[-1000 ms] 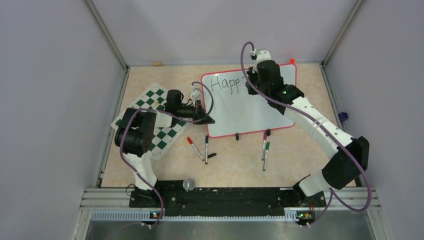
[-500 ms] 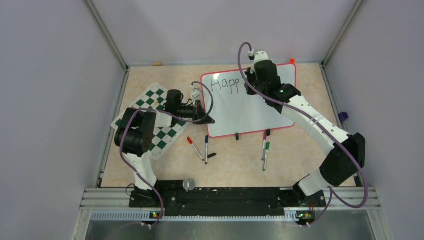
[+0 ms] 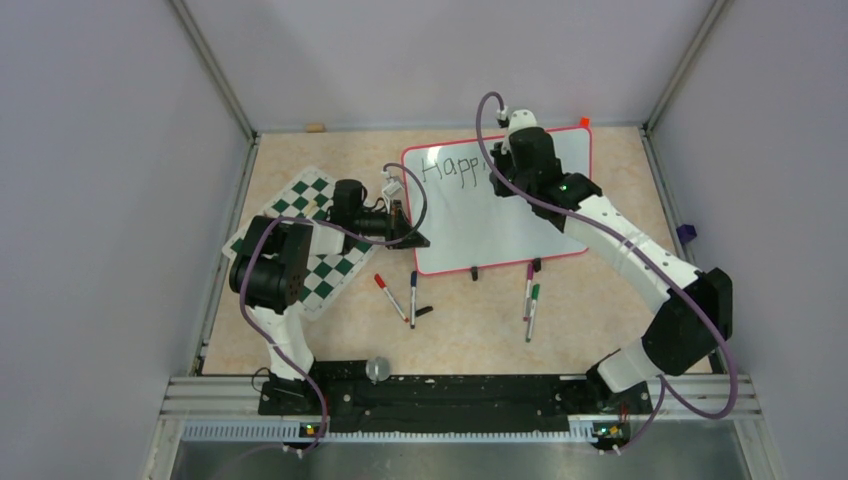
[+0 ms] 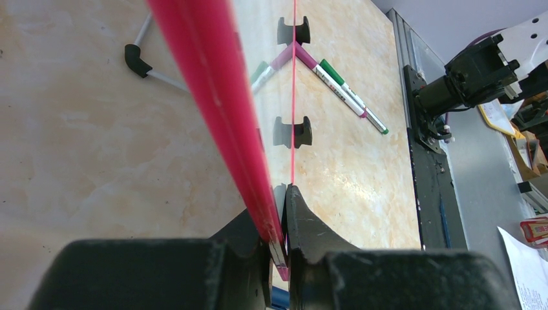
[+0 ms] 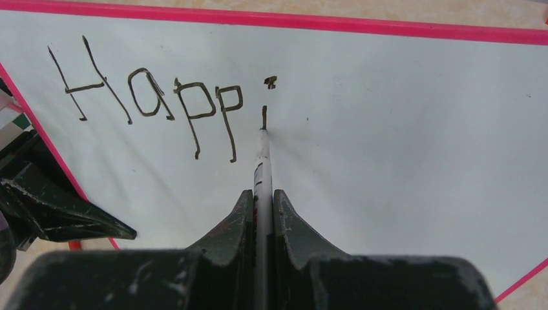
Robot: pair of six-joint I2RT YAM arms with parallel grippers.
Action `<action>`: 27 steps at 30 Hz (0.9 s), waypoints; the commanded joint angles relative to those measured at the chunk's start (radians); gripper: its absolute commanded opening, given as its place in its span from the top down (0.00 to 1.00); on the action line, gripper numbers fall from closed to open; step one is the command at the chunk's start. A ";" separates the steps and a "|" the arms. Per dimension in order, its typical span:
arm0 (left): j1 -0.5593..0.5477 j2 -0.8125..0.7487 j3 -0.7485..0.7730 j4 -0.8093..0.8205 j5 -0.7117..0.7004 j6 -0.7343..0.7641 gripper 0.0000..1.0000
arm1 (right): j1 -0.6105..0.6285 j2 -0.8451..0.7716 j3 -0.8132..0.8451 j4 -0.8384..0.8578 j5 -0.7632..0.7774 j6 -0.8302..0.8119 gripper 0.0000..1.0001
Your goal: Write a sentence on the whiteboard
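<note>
The whiteboard [image 3: 480, 225] stands tilted on the table, red-framed, with "Happ" and a dotted short stroke written in black along its far edge [image 5: 400, 129]. My right gripper [image 3: 497, 172] is over that writing, shut on a thin marker [image 5: 263, 161]. The marker sticks out past the fingertips and its tip touches the board at the bottom of the short stroke. In the right wrist view the gripper [image 5: 262, 194] clamps the marker's barrel. My left gripper [image 3: 412, 238] is shut on the whiteboard's left red frame [image 4: 213, 97]. Seen from the left wrist, the jaws [image 4: 282, 190] pinch the board's edge.
A green-and-white chess mat [image 3: 310, 225] lies under the left arm. Loose markers rest in front of the board: a red one [image 3: 390, 296], a dark one [image 3: 413, 298] with a black cap [image 3: 424, 312], and a purple and green pair [image 3: 530, 300]. Walls enclose the table.
My right gripper with the marker has moved slightly down the board. The left arm and the board have not moved.
</note>
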 commanded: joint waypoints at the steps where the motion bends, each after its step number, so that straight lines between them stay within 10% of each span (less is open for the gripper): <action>1: -0.021 0.028 -0.037 -0.034 0.010 0.102 1.00 | -0.004 -0.021 -0.018 0.014 -0.009 0.012 1.00; 27: -0.021 0.026 -0.037 -0.034 0.009 0.103 1.00 | -0.011 -0.058 0.054 0.043 0.057 -0.008 1.00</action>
